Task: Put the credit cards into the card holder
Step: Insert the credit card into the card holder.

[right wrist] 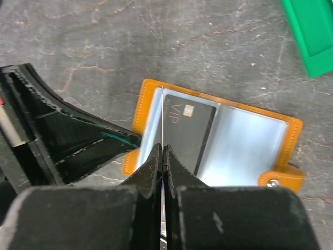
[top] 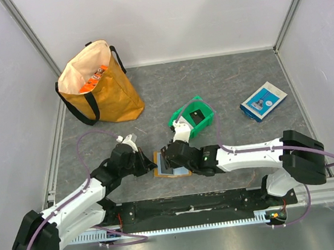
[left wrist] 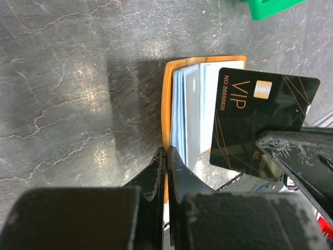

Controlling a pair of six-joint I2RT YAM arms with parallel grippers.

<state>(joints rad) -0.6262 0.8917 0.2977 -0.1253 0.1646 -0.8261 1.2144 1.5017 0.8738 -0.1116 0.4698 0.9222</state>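
Mid-insertion: our left gripper (left wrist: 166,155) is clenched on the near edge of the orange card holder (left wrist: 167,94), pinning it open on the grey table (top: 223,87). Our right gripper (right wrist: 163,152) pinches a black card (left wrist: 260,120), tilted just above the sleeves. Next, we judge, its edge must meet a pocket mouth and slide in.

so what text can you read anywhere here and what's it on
"VIP": on the black card
"NO.8868820": same card, along its edge, middle digits not certain
box: print too small to read
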